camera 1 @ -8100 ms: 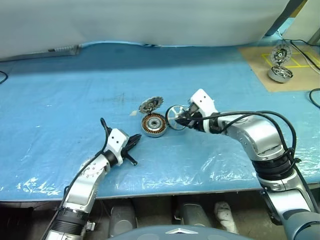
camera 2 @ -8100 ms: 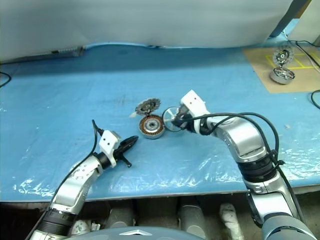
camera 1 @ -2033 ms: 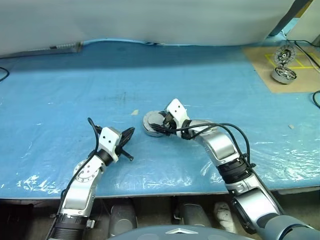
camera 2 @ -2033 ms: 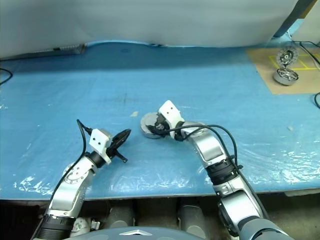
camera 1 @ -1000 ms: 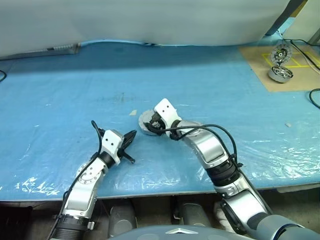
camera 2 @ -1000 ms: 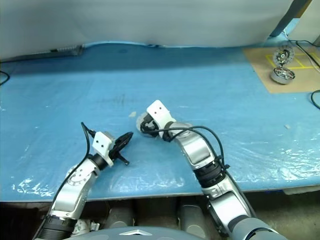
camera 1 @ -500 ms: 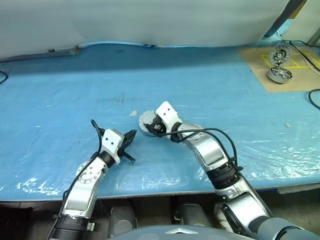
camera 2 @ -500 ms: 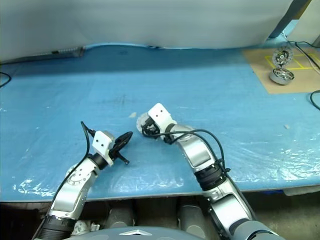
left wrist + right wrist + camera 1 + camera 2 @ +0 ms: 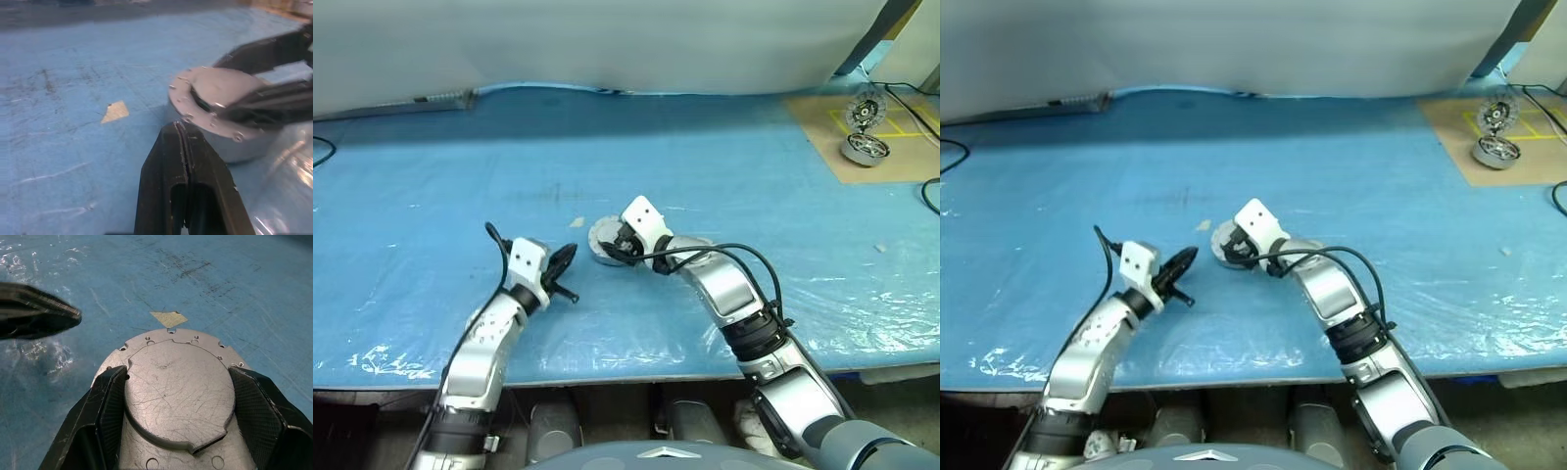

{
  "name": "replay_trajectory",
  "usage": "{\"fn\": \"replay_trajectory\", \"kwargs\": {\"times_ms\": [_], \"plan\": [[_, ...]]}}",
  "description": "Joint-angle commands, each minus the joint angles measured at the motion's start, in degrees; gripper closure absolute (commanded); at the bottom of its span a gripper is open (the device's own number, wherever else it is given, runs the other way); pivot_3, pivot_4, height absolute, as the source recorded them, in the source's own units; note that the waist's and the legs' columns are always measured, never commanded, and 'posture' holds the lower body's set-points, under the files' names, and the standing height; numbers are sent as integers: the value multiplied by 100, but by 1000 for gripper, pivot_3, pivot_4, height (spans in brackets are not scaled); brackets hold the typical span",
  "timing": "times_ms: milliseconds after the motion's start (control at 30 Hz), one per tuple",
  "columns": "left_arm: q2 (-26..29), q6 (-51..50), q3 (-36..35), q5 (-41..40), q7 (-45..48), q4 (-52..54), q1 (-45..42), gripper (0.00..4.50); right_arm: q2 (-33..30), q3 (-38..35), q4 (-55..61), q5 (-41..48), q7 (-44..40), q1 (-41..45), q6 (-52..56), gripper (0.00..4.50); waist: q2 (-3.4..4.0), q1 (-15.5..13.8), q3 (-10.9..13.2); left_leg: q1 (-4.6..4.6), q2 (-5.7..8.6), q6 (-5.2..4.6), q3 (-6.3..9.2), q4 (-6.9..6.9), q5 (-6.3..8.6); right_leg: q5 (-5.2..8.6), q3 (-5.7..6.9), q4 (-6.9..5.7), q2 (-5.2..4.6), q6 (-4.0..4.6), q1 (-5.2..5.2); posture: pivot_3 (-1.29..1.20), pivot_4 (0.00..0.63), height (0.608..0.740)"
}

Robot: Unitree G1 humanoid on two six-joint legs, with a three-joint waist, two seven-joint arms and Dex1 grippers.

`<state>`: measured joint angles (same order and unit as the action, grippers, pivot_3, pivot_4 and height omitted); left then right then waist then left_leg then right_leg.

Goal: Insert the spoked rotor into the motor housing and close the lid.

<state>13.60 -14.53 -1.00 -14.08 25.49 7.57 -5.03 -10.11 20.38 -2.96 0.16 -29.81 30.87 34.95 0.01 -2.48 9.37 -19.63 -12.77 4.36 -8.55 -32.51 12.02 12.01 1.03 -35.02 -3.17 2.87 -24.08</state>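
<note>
Near the middle of the head view, the lid [image 9: 178,391] sits on top of the motor housing [image 9: 249,144] on the blue surface [image 9: 431,196]. The right hand [image 9: 178,418] is clamped around the lid's raised centre, one finger on each side. The left hand [image 9: 181,128], fingers pressed together and empty, points at the housing from just beside it, lower left of it.

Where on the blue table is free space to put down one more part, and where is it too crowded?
Free: the wide blue sheet left of the lid, and the stretch between it and the brown board. Crowded: the centre, where the right gripper straddles the lid and the shut left gripper points at it; a paper scrap lies beside.
</note>
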Motion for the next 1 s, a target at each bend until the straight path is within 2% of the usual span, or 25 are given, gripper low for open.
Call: {"fn": "replay_trajectory", "kwargs": {"times_ms": [33, 267, 367, 500, 1000], "plan": [[308, -929, -245, -215, -102, 120, -605, 4500, 2, 160, -229, -50, -41, -244, 289, 1546, -1, 3, -1, -1, 0, 0, 0, 0, 0, 0, 0, 1, 0, 0, 0, 0, 150, 740], [590, -2919, -695, -1431, 340, -367, -1684, 4500, 12, 145, -319, -90, -36, -245, 239, 1546, -1, 10, -3, -2, 5, 2, 0, 8, -1, 0, 1, 10, 0, 0, 0, 0, 150, 740], [577, -3355, -779, -1734, 476, -667, -1939, 4500, 14, 141, -362, -106, -12, -265, 208, 1546, -1, 9, -3, -1, 6, 2, 0, 7, -1, 0, 0, 9, -1, 0, 0, 0, 150, 740], [527, -3284, -609, -1653, 557, -958, -1989, 4500, 31, 138, -373, -113, 22, -282, 197, 1546, -1, 9, -3, -2, 6, 2, 0, 7, -1, 0, 1, 10, -1, 0, 0, 0, 150, 740], [290, -3092, -151, -1380, 569, -1016, -1986, 4500, 79, 198, -253, -129, 88, -399, 202, 1546, -1, 12, -4, -2, 5, 2, 1, 14, -1, 0, 1, 18, -1, 0, 0, 0, 150, 740]]}}
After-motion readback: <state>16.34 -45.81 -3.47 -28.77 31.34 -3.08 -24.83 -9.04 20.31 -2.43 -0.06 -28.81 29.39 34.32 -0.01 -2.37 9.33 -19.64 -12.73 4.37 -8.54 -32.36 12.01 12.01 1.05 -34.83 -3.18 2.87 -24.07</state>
